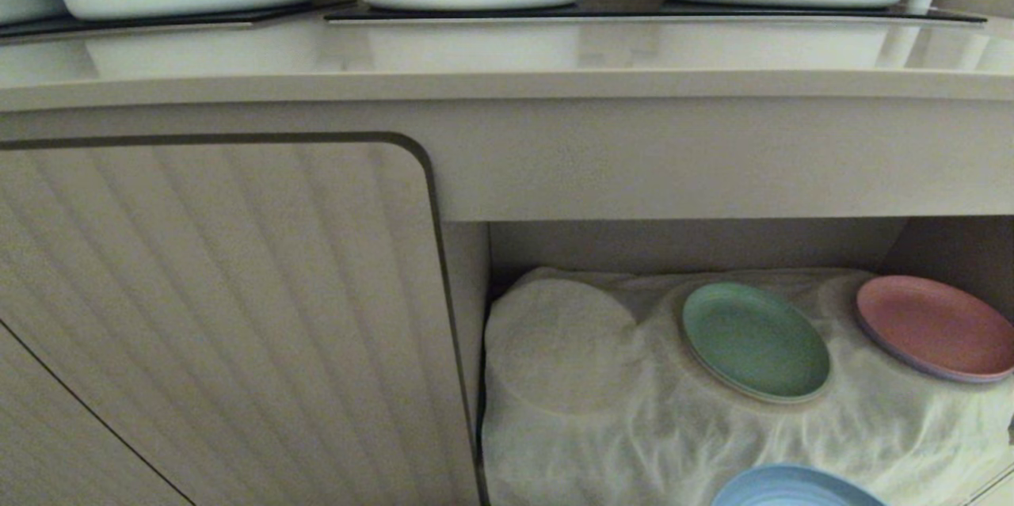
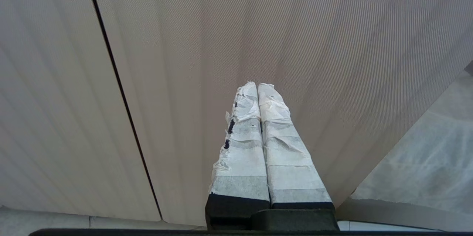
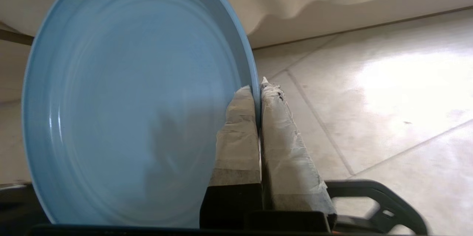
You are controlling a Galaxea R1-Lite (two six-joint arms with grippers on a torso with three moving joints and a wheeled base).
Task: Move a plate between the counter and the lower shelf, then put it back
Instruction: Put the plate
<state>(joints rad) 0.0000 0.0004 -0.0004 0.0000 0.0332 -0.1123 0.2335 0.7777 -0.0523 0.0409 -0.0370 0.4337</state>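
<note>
While clamped on the plate (image 3: 125, 103) rim, right jaws hold it face up — left jaws together, parked by cabinet door (image 2: 258, 25).

The left gripper (image 2: 258, 88) has two long fingers (image 2: 242, 154) that taper toward their tips, each wound in bands of white tape, wrinkled and frayed at the edges. Small dark spots of the black body show through gaps along one edge. At the base the fingers are bare black plastic, seated in a black mount. The right gripper (image 3: 257, 88) is built alike: tapered fingers (image 3: 288, 154) in grubbier, creased white tape over black bases, with a rounded black housing loop beside them.
</note>
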